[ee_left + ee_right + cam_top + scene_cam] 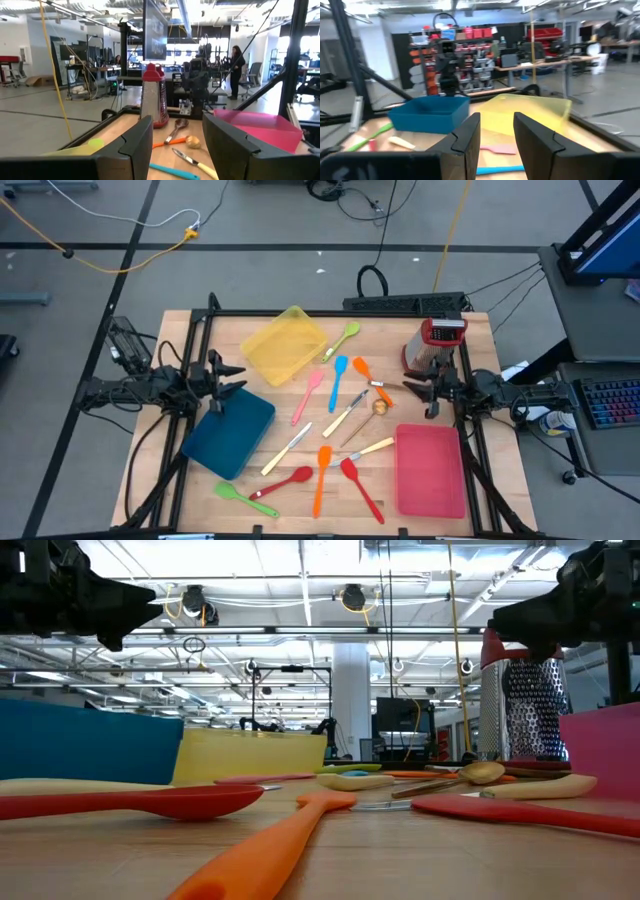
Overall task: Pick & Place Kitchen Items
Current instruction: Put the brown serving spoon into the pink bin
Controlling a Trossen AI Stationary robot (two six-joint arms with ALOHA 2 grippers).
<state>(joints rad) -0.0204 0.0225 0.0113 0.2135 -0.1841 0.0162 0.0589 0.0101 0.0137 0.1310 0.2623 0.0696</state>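
Kitchen items (335,430): all lie loose on the table (290,490); none in the trays.
Left gripper (228,376): jaws part open, empty.
Right gripper (418,388): jaws apart, empty.

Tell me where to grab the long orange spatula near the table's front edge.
Take the orange spatula mid-handle, coming straight down with fingers across its width. It lies flat, pointing almost front-to-back, and the handle is slim and bare there; the red spatula lies close to its right.

Colourful spatulas, spoons and knives (340,415) lie scattered flat mid-table.
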